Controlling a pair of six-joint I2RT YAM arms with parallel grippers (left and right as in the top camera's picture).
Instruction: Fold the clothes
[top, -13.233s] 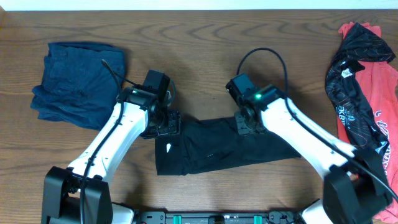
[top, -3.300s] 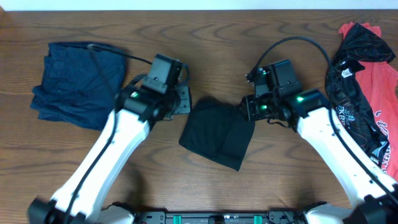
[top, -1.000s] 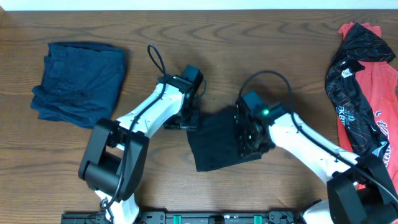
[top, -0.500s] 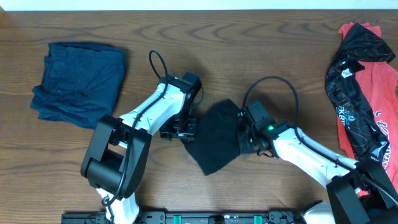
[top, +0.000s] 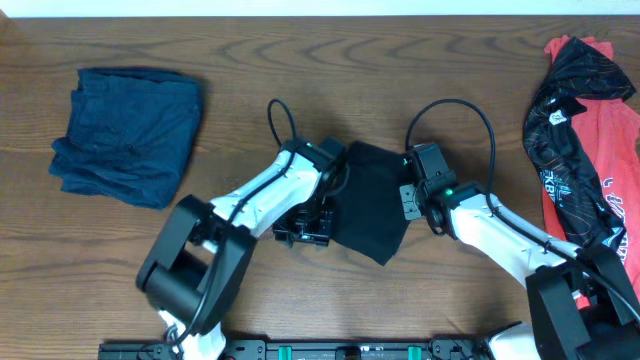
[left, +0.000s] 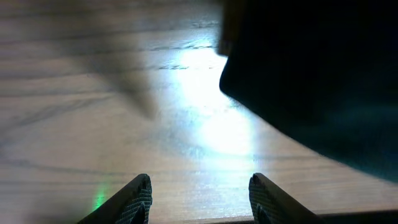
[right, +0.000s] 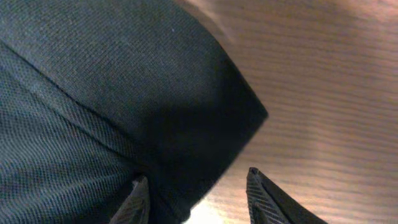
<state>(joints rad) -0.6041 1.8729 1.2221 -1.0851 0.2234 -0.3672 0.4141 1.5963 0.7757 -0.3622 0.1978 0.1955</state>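
Overhead looks straight down; both wrist cameras sit low, close, sharing the black T-shirt (top: 365, 200)

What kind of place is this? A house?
Probably a robot lab bench, not a home: a white left arm and right arm work at a wooden table, with a black T-shirt, dark blue garment and red and black tops.

Overhead I lose the red and black tops (top: 582, 120) past the right edge, and on left wrist the black T-shirt (left: 323, 81) is a dark blur running off top and right.
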